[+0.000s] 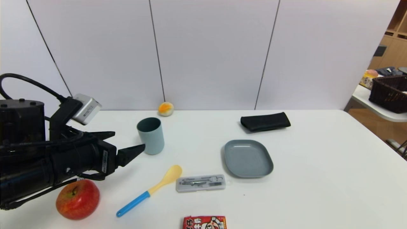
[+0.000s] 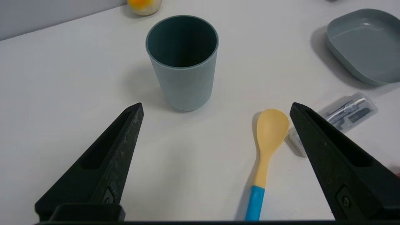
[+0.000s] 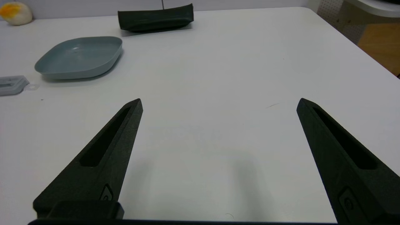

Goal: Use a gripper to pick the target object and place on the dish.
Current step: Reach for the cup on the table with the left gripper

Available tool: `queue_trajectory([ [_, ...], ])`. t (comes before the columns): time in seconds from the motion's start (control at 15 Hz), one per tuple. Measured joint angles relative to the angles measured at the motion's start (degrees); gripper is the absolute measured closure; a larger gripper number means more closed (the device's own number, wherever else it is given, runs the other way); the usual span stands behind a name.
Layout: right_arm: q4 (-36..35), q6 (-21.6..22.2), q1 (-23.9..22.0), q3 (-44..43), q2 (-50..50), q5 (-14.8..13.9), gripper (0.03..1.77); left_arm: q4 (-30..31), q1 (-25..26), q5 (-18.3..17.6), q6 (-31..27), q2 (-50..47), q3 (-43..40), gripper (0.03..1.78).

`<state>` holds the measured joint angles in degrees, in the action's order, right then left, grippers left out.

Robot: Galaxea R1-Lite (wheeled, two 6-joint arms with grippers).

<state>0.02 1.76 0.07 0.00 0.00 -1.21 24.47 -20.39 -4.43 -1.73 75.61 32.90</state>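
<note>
The red snack packet point(image 1: 204, 222) was cut off by the head view's lower edge, its print too partial to read. The left gripper point(image 1: 129, 143) overlapped part of the apple point(image 1: 78, 199). The clear case point(image 1: 201, 183) held small tools too fine to identify.

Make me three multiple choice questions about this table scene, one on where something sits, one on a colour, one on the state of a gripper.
1. Where is the cup?
A. On the dish
B. On the table, left of the dish
C. Held in the air

2. What colour is the spoon's handle end?
A. Blue
B. Red
C. Green

3. The left gripper is
A. shut on the cup
B. open, short of the cup
C. shut on the spoon

Answers: B, the cup stands on the table, the dish empty; A, blue handle below a yellow bowl; B, fingers spread, cup beyond them.
</note>
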Motion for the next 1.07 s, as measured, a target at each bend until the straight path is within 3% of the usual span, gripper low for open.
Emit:
queue_trajectory([
  [0.4, 0.0, 0.0, 0.0, 0.0, 0.0, 0.0, 0.09, 18.7, 0.0, 1.2, 0.1, 4.0, -7.8, 0.12],
  [1.07, 0.0, 0.0, 0.0, 0.0, 0.0, 0.0, 0.09, 35.7, 0.0, 1.7, 1.3, 12.9, -14.2, 0.12],
])
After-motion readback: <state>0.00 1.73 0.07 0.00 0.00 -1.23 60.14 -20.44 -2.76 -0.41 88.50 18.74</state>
